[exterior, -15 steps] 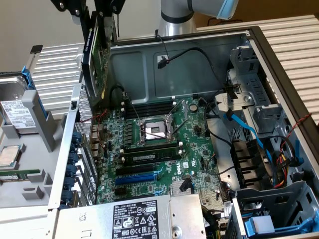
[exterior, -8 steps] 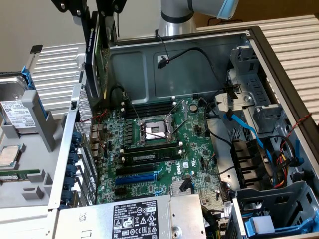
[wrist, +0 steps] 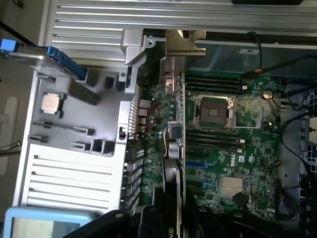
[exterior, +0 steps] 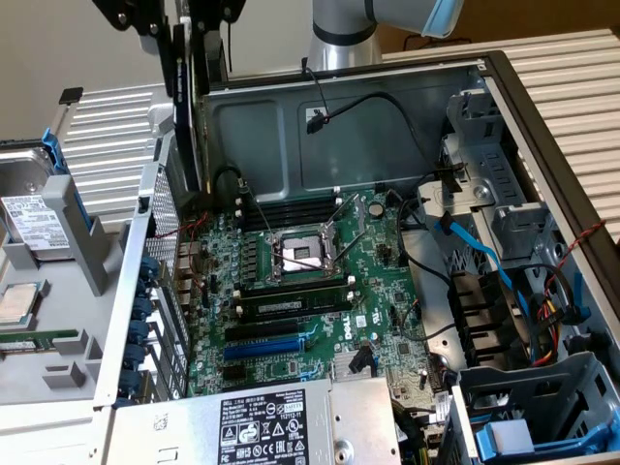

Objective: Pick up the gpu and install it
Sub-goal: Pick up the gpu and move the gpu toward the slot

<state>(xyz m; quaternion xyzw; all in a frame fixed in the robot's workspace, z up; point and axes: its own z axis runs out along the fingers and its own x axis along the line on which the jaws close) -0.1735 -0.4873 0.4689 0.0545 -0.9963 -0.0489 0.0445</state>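
Now the tool grips the gpu on edge, held above the motherboard near its rear edge. Carrying is underway; seating calls for lining up with a slot.

My exterior camera sits off the arm, above the open computer case, looking down at a slant over the motherboard from fairly close. My wrist camera looks almost straight down from higher up along my gripper, taking in the motherboard. Both views share the CPU socket and the grey parts tray beside the case.
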